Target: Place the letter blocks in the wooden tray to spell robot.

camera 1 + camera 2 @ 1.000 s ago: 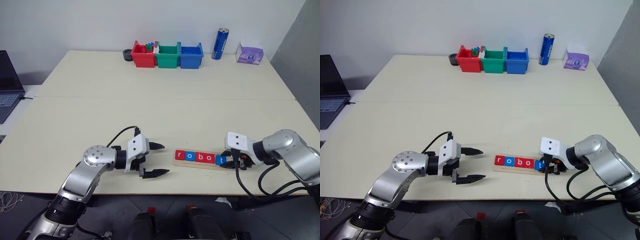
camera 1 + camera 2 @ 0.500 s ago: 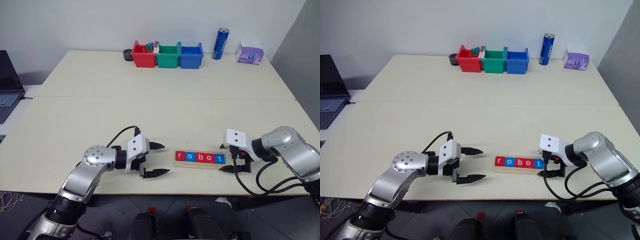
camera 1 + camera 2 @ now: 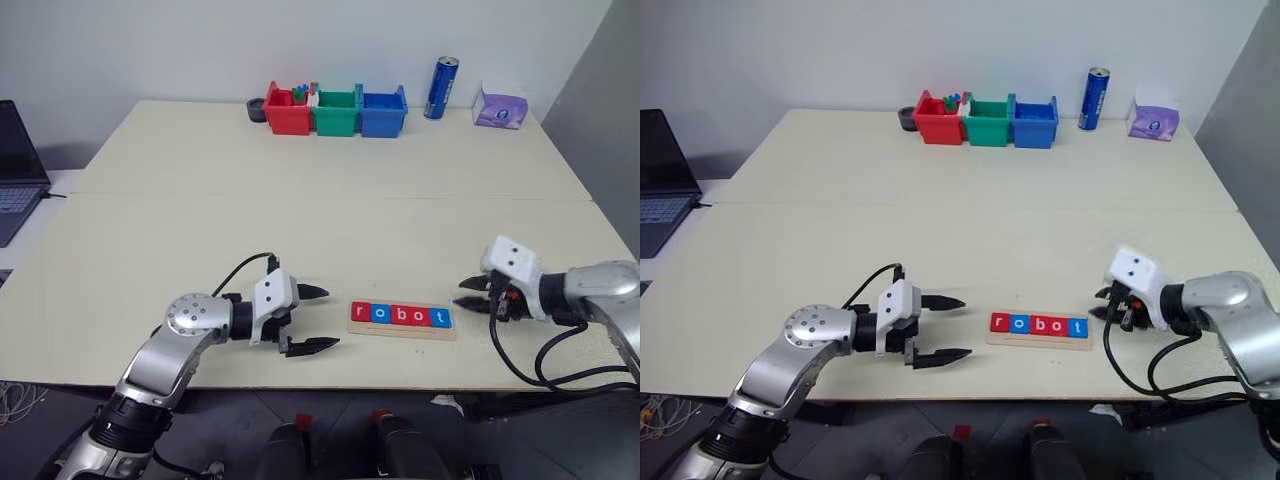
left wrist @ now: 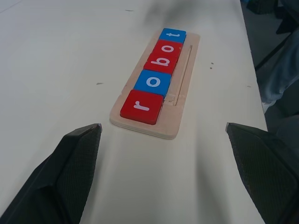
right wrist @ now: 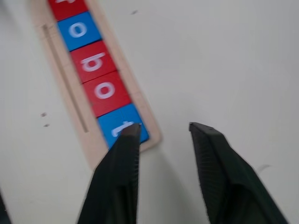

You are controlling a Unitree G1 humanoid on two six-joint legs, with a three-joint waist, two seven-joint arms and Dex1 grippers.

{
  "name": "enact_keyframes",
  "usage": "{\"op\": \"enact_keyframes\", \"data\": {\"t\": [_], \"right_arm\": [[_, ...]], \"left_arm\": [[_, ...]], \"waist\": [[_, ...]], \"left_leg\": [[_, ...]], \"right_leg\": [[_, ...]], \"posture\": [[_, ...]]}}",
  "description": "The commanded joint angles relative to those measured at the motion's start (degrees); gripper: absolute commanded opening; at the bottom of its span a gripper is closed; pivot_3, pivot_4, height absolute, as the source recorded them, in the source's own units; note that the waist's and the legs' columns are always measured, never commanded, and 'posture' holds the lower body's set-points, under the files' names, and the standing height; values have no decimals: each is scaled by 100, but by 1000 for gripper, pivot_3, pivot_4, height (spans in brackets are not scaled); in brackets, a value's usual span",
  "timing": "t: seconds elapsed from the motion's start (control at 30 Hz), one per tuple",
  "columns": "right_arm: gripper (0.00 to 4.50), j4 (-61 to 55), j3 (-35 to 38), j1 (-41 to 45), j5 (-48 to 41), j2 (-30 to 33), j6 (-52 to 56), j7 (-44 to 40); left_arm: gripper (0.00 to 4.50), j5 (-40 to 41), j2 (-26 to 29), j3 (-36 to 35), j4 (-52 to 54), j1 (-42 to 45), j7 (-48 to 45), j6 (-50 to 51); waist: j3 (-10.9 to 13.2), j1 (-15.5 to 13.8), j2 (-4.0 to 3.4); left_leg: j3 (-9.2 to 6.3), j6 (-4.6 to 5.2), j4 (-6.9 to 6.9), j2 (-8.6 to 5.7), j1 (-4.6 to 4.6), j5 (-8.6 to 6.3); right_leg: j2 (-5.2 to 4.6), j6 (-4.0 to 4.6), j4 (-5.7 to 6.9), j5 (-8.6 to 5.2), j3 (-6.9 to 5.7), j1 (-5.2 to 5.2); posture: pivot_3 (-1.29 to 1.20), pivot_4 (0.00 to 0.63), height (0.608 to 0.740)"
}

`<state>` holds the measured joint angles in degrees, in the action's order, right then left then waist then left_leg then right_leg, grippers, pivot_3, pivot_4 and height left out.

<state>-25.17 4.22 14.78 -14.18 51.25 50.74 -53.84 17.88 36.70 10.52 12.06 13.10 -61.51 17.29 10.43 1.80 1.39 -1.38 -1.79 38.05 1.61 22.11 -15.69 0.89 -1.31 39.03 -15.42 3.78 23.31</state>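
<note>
The wooden tray (image 3: 404, 331) lies near the table's front edge. Several letter blocks rest in it in a row, reading r (image 3: 361, 313), o (image 3: 380, 314), b (image 3: 400, 315), o (image 3: 420, 316), t (image 3: 440, 318); the left wrist view shows the same row (image 4: 152, 81). My left gripper (image 3: 328, 318) hovers just left of the tray, wide open and empty, its fingers (image 4: 74, 158) framing the tray's end. My right gripper (image 3: 468, 295) hangs a little right of the tray and above the table, jaws narrowly open and holding nothing. In its wrist view one finger (image 5: 119, 163) overlaps the blue t block (image 5: 119, 126).
Red (image 3: 286, 110), green (image 3: 335, 110) and blue (image 3: 382, 112) bins stand at the table's far edge, with a blue can (image 3: 441, 87) and a tissue pack (image 3: 499, 105) to their right. A laptop (image 3: 15, 165) sits off the left side. The table's front edge runs just below the tray.
My right gripper let go of the t block, drew back to the right and rose; its jaws opened wide, then narrowed. The t block now sits flush in the row. The left arm stayed still.
</note>
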Motion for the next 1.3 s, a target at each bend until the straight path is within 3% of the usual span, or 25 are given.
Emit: {"op": "enact_keyframes", "data": {"t": [0.03,0.33,0.8,1.3], "right_arm": [[1035,-319,773,-356,-32,-345,153,732],[1035,-504,1517,-1255,121,-1305,-423,2013],[1035,-48,2291,-1092,182,-2489,-1363,3647],[1035,86,2209,-1171,260,-2631,-1735,4188]], "left_arm": [[4500,201,-16,-229,241,-4,88,94],[4500,370,-38,-312,297,86,126,256],[4500,521,-139,-387,400,313,465,719],[4500,622,-258,-468,484,312,722,912]], "waist": [[0,-7,0],[0,-2,-1],[-2,4,-4],[-3,2,-6]], "left_leg": [[1,0,1,0,0,0],[4,0,0,-2,-1,0],[8,0,-3,-3,-2,0],[7,0,-3,-2,-1,0]], "right_leg": [[0,-9,0,-5,0,-1],[0,-12,0,-7,5,-2],[2,-12,1,-7,17,-2],[1,-12,1,-7,20,-2]], "posture": [[0,150,740],[0,150,740],[0,150,740],[0,150,740]]}}
